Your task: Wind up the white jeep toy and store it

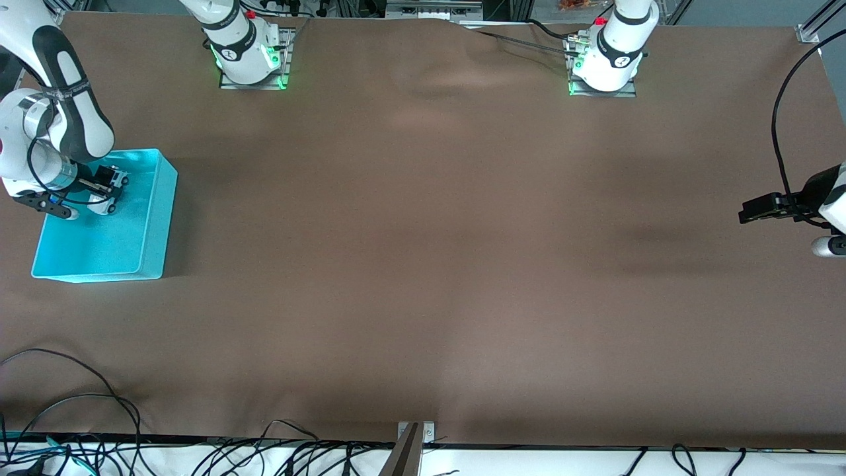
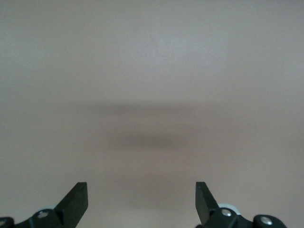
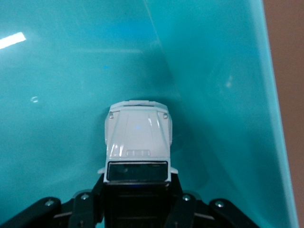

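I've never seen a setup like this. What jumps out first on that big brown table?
The bright turquoise bin at the right arm's end of the brown table catches the eye first. The right gripper hangs over it, shut on the white jeep toy. The left gripper waits open over bare cloth at the left arm's end of the table.

Glossy plastic turquoise bin (image 1: 153, 225) on a matt brown cloth table cover (image 1: 423, 264).
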Robot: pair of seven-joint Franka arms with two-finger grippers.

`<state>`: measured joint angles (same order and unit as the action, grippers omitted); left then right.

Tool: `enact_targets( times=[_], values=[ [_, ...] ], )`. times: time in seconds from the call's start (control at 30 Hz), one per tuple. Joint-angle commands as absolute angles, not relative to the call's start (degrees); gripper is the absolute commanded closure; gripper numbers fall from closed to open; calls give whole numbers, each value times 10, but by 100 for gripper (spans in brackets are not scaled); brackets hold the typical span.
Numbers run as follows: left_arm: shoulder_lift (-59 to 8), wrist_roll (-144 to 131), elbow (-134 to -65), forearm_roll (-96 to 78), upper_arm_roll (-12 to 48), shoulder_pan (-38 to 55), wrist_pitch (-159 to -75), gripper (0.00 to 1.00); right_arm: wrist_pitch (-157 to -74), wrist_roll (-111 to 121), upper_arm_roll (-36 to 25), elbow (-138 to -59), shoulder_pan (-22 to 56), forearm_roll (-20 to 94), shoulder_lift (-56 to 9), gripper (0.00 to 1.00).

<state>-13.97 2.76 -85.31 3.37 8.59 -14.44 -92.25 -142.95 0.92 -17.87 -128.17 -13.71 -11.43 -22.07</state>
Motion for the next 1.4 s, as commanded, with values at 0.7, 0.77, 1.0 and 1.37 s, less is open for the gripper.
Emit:
enact_targets(
  times=[0.7, 0.77, 1.0, 1.37],
  values=[
    [-138, 39, -854, 21, 85, -144, -925, 0, -1439, 37, -172, -1271, -150, -128, -226, 0],
    [-137, 39, -854, 21, 84, -144, -926, 0, -1427, 35, -172, -1270, -143, -128, -215, 0],
    [-136, 39, -853, 20, 85, -144, -926, 0, -1322, 28, -162, -1218, -132, -127, -197, 0],
    [-137, 41, -850, 17, 85, -145, -933, 0, -1230, 25, -97, -1172, -132, -122, -149, 0]
  ],
)
